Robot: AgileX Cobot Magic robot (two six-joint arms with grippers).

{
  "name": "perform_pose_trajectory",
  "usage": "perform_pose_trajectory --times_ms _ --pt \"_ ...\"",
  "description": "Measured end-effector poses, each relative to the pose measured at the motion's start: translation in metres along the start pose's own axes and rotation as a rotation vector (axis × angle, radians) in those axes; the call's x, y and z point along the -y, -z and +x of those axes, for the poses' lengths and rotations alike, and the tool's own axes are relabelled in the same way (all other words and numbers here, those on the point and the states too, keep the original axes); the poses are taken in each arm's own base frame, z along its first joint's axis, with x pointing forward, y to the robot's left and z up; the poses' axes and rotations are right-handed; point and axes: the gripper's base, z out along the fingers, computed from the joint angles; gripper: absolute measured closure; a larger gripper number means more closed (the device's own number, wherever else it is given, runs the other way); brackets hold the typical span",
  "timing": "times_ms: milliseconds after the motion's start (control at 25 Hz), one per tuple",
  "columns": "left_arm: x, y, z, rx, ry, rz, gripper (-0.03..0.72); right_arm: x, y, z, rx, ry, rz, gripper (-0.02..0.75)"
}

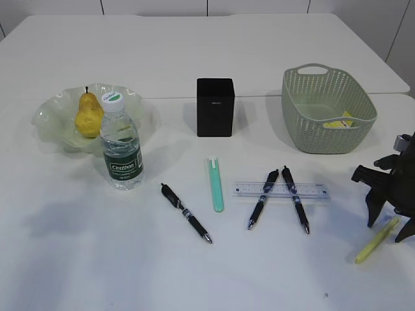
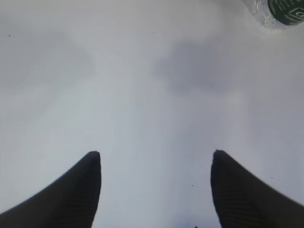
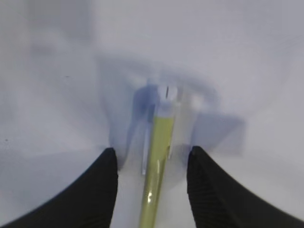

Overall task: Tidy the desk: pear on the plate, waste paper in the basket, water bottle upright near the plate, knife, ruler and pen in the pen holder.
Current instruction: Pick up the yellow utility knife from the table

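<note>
A: Pens and ruler (image 1: pixel 280 190) lie at the pen holder (image 1: pixel 215 107)'s six o'clock; the slim yellow stick (image 3: pixel 159 166) sits between the right gripper (image 3: pixel 152 164)'s parted jaws, ungrasped.

B: Risk?

A: Closing off-centre could roll it away.

B: Left gripper (image 2: pixel 156 161)?

A: Spread wide, empty, the water bottle (image 2: pixel 280 12) at its one o'clock.

Bright, even light, soft shadows; both wrist views are blurred.

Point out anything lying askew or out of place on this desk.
Two black pens lie crossed over the clear ruler. A yellow pen lies off by the desk's right edge, between the open fingers of the right pincer.
</note>
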Motion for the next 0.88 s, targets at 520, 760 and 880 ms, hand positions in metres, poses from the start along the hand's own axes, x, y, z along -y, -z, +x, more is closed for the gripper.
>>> perform_pose_trajectory --times_ms 520,760,880 --pt "-0.0002 0.0 -0.0001 0.002 -0.001 -0.002 0.178 -0.0011 -0.0007 -0.001 0.01 -0.024 -0.01 0.609" --pt "-0.0002 0.0 -0.0001 0.002 -0.001 -0.002 0.178 -0.0008 -0.0007 -0.0013 0.013 -0.022 -0.007 0.654" --pt "-0.0002 0.0 -0.0001 0.002 -0.001 -0.002 0.178 0.0004 -0.0007 -0.0019 0.02 0.004 0.006 0.657"
